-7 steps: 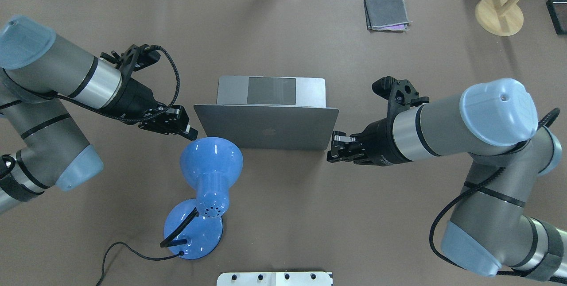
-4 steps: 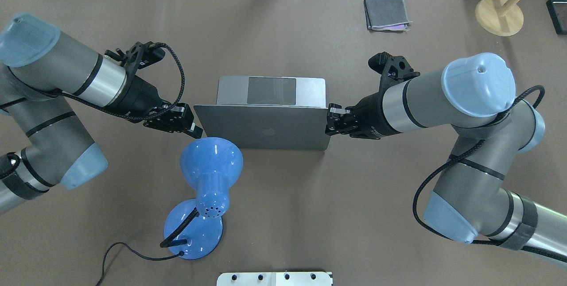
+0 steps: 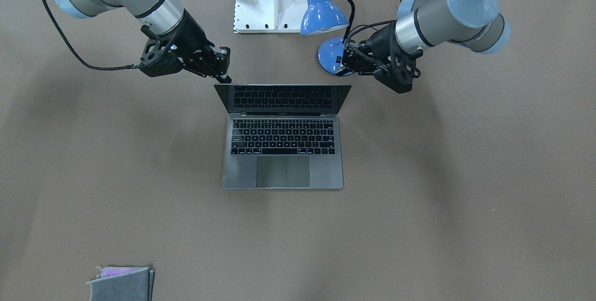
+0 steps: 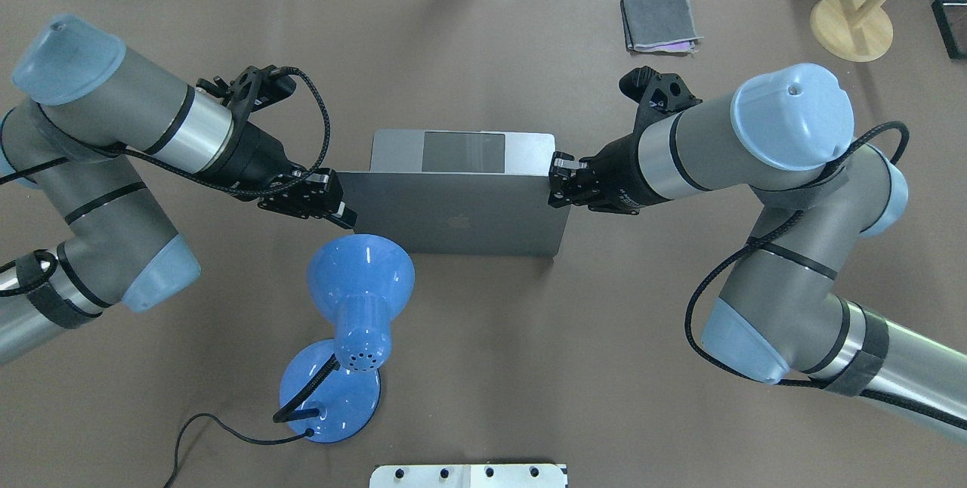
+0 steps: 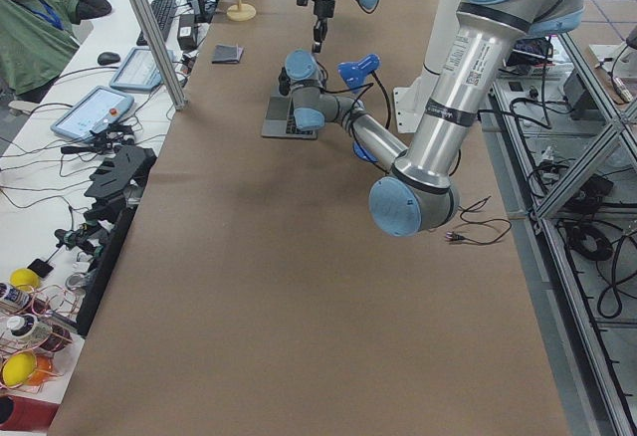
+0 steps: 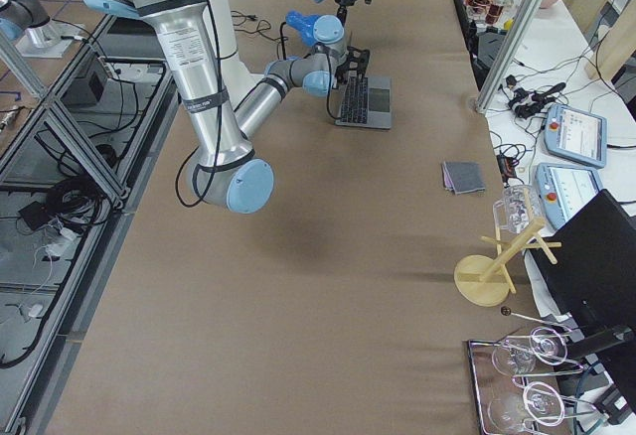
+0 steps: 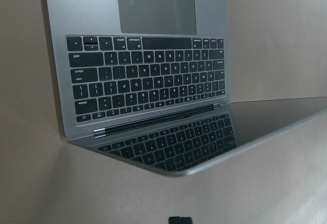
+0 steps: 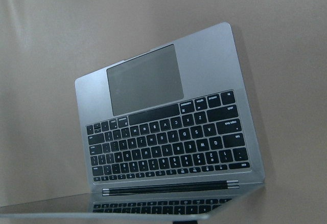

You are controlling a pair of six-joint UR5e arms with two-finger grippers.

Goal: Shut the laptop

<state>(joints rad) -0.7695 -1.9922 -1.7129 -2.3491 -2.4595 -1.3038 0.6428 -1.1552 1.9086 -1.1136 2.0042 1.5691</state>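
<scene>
**Both sets of fingers at the lid's corners, lamp crowding my left**

Low in the overhead view, a white plate [image 4: 468, 475] is showing at the bottom edge. Just above it a blue desk lamp [image 4: 360, 276] is standing on the brown table [image 4: 483, 382], its black cable [image 4: 196, 427] trailing toward the lower left. The lamp's shade is sitting just beside my left gripper [image 4: 341, 212] and close to the lid's lower left corner, crowding that side.

I am holding my left gripper's fingers pressed together into one narrow tip, gripping nothing, at the lid's left edge. I cannot tell whether it is touching.

The laptop [image 4: 453, 208] is lying at the middle of the frame. Its lid is tilting back from the keyboard, toward the overhead view, so only the trackpad and palm rest are showing beyond it.

My right gripper [image 4: 554, 180] is sitting at the lid's upper right corner. In the front-facing view its fingers are likewise closing to a single point, with nothing between them.

Farther up, a folded grey cloth [image 4: 659, 22] is lying at upper right. A wooden stand [image 4: 851, 26] is sitting in the top right corner.

A dark apple logo [image 4: 455, 223] is showing on the lid. The black keys are carrying white letters, the word labels too small to read.
</scene>
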